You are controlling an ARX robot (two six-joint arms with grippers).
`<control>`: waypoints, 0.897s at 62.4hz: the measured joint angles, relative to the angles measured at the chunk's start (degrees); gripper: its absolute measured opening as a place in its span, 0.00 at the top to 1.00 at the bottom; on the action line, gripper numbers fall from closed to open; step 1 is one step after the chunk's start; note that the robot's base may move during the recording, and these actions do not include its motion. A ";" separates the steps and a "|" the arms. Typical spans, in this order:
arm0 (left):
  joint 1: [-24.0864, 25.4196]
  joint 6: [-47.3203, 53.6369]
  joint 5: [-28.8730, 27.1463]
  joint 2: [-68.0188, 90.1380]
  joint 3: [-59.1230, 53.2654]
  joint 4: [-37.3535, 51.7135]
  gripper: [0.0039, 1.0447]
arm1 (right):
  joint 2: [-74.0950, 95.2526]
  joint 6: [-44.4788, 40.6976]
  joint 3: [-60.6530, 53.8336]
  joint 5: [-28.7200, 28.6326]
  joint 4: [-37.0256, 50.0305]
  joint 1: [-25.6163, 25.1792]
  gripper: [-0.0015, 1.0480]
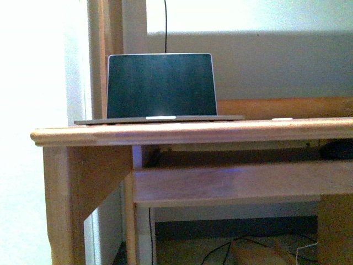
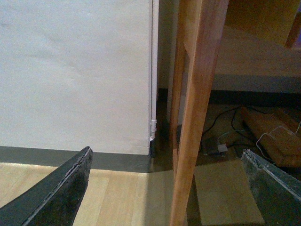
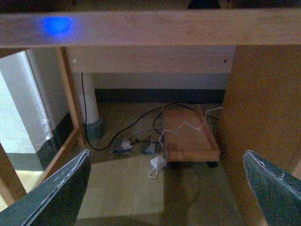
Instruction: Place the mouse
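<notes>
Mouse [image 1: 337,149] lies on the lower shelf [image 1: 231,185] at the far right, partly cut off. Laptop [image 1: 160,85] sits near the desk [image 1: 165,134] front edge. Left gripper [image 2: 167,157] spread wide, empty, desk leg [image 2: 194,132] between its fingers. Right gripper [image 3: 165,157] also apart, empty, open floor below.

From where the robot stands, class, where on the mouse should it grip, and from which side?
Probably its rounded flanks, coming in level from the front. The mouse lies low on the shelf with the desktop close above, so a top-down approach looks blocked.
</notes>
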 joint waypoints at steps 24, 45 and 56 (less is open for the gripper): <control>0.31 -0.90 1.40 0.35 0.11 -0.42 0.07 | 0.02 0.00 0.00 0.07 0.00 0.00 0.07; 0.55 17.62 12.44 58.55 12.09 34.01 0.07 | -0.02 0.02 0.00 0.02 0.00 0.00 0.07; -3.91 43.58 15.72 82.38 21.05 56.81 0.07 | -0.02 0.00 0.00 0.02 0.00 0.00 0.07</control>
